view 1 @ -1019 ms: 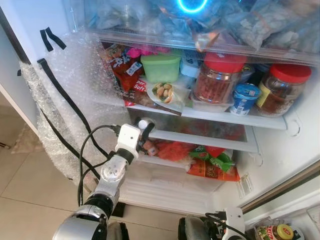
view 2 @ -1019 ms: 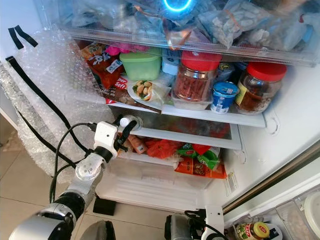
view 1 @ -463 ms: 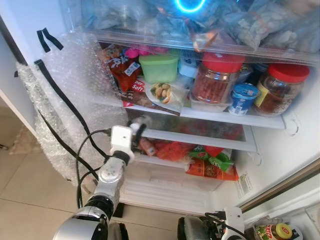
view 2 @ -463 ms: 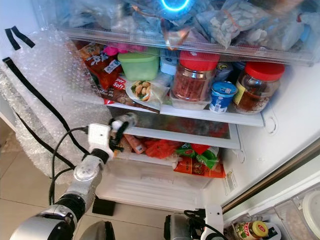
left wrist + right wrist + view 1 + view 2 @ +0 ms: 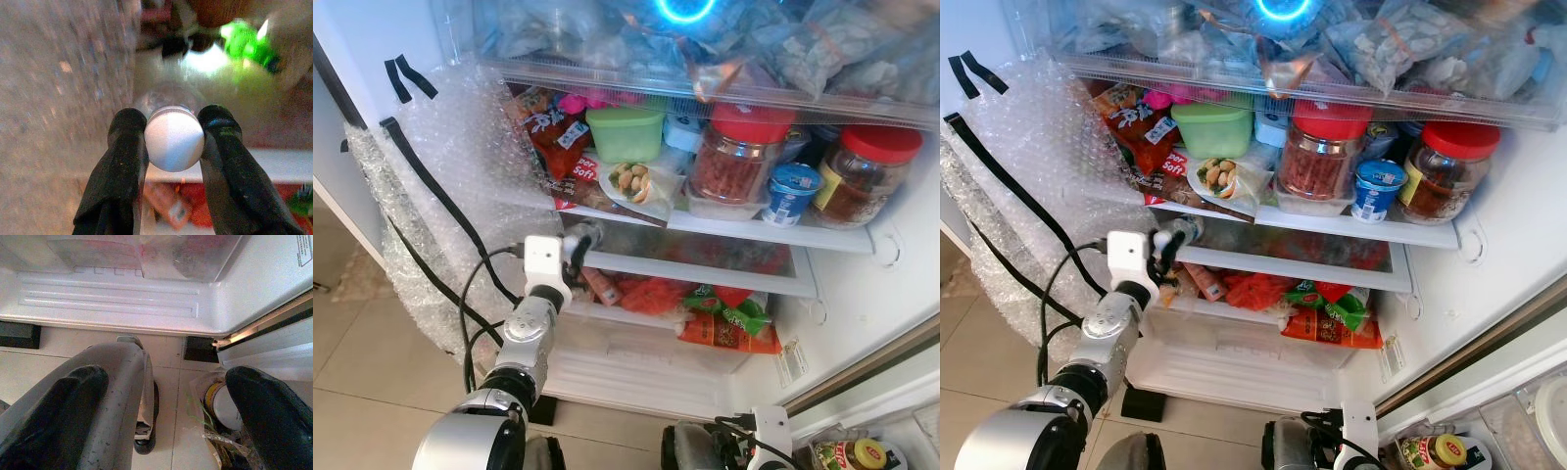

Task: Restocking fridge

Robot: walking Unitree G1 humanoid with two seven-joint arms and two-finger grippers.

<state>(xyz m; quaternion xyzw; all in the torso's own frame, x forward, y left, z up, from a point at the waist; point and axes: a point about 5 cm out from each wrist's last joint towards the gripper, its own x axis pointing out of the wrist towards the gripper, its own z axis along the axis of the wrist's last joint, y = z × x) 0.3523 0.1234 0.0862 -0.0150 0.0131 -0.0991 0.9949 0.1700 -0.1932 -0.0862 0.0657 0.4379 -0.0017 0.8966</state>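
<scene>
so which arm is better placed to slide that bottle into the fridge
Left. The left gripper is shut on the white-capped bottle at the shelf edge. The right gripper hangs open near the floor.

beige tiled floor under daylight.

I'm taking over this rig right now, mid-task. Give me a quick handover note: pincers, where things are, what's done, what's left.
Left pincer: shut on a clear bottle with a white cap, held at the left front edge of the fridge's middle shelf.
Right pincer: open, idle, low near the floor.
Done: bottle picked up and brought to the fridge.
Left: push it onto the shelf, release, withdraw. A yellow-lidded jar sits in the fridge door's bin at right, possibly next.
</scene>
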